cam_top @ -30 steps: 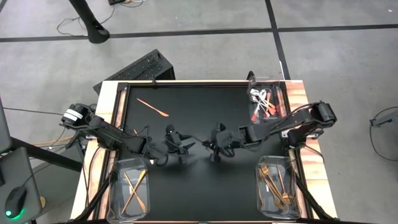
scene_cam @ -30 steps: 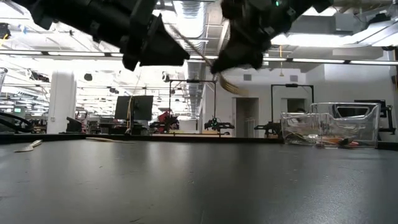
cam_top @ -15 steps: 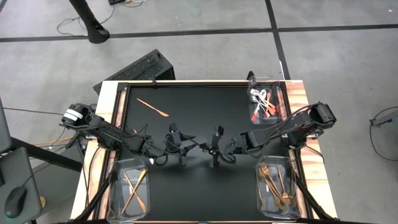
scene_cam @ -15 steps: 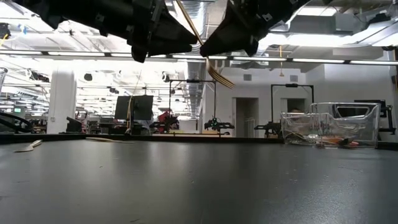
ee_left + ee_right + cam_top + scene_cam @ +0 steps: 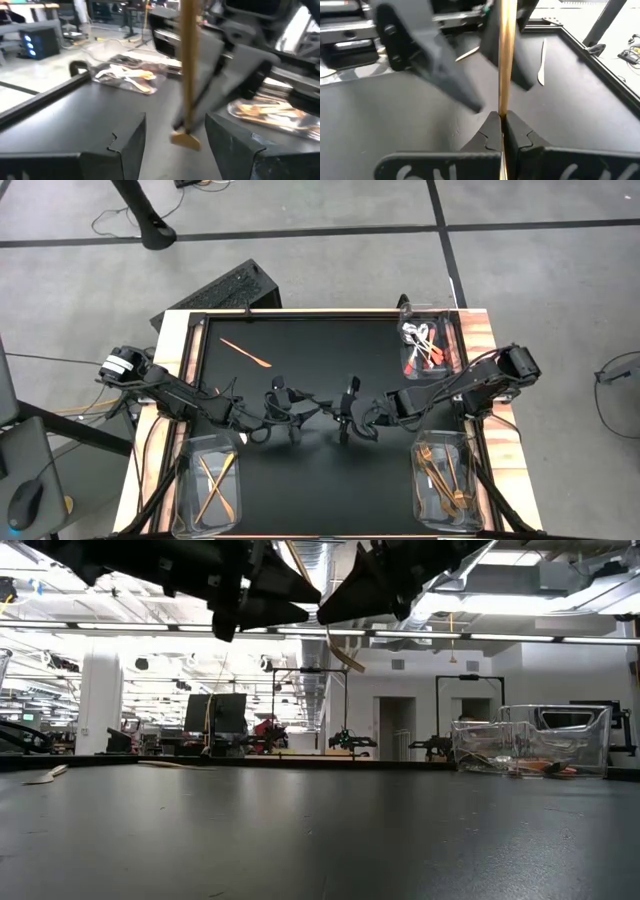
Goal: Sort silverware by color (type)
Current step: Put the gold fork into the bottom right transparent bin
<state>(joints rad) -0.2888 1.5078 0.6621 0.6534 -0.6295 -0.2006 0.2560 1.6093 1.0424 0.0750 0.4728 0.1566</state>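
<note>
Silverware handover, mid-air over the table's middle: the slim gold-coloured utensil (image 5: 506,55) is now pinched only by the closed right gripper (image 5: 503,122), while the left gripper (image 5: 175,137) has its fingers part open and is not holding it.
</note>
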